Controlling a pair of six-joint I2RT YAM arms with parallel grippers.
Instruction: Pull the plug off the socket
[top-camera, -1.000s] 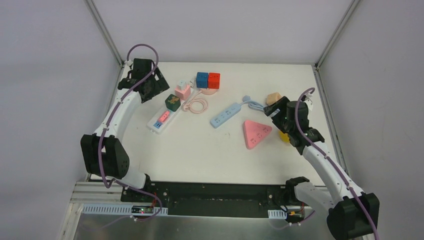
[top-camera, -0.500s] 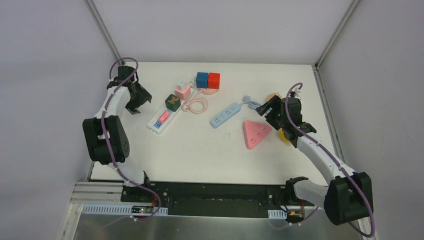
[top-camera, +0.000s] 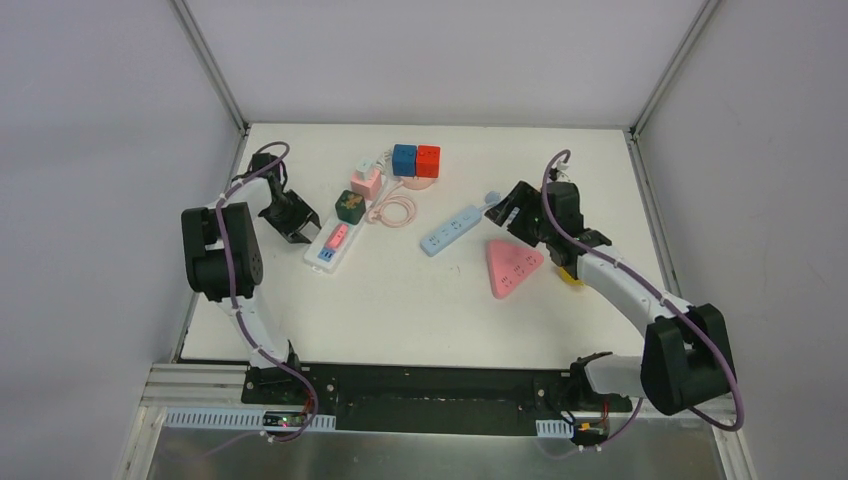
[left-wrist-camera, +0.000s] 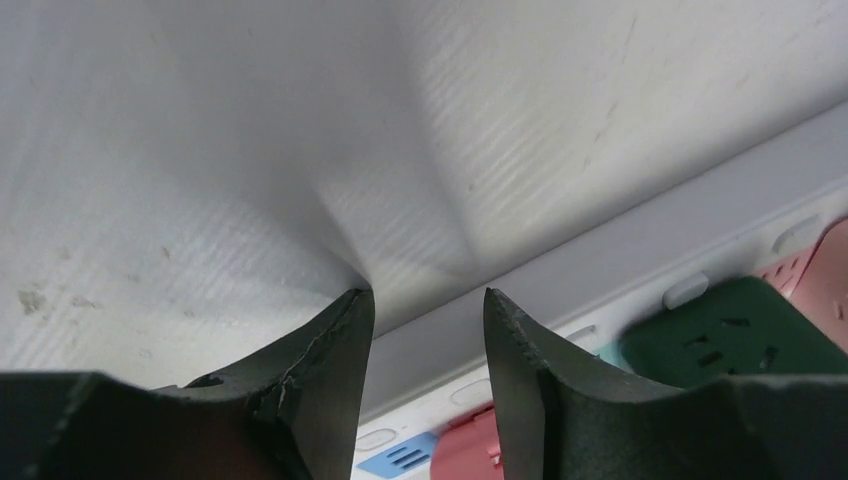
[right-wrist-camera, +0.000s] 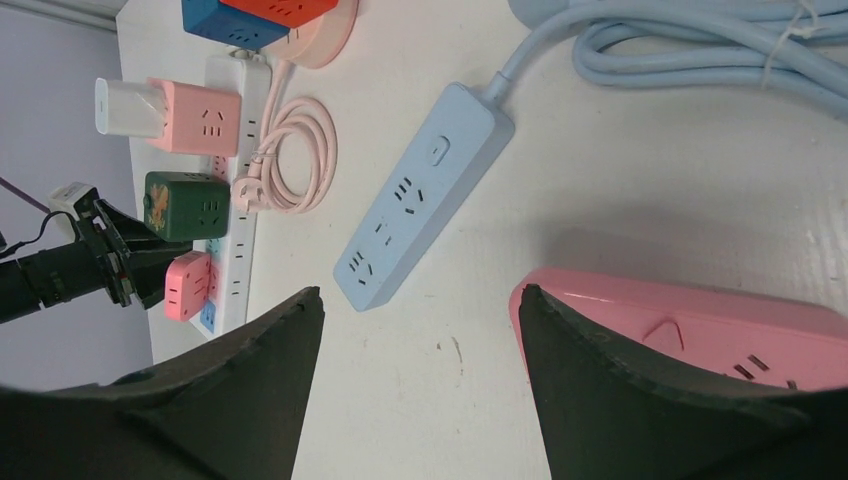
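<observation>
White surface (top-camera: 400, 300); left tool (left-wrist-camera: 425, 305), narrowly parted, empty, hovers beside the white strip (top-camera: 345, 225); approach step, seemingly; next comes closing on its edge.

open tabletop (top-camera: 270, 275) left of white strip (left-wrist-camera: 620, 255), green plug (top-camera: 348, 206), pink plug (top-camera: 336, 237) crowding its sockets

From above, the long strip (top-camera: 322, 257) lies at 9 o'clock on the table (top-camera: 400, 310), its far end pointing toward 1 o'clock. Three blocks sit on it: the small plug (top-camera: 336, 237) nearest, the cube adapter (top-camera: 348, 206) at its 1 o'clock, and the end adapter (top-camera: 366, 183) farthest. The left gripper (top-camera: 300, 230) is just beside the small plug at 9 o'clock. The coiled cord (top-camera: 392, 211) lies at the cube adapter's 3 o'clock, with the paired cubes (top-camera: 416, 160) at the cord's 1 o'clock. The middle strip (top-camera: 450, 230) is near the centre, with the triangular socket (top-camera: 511, 266) at its 4 o'clock and the right gripper (top-camera: 508, 212) at its 3 o'clock
</observation>
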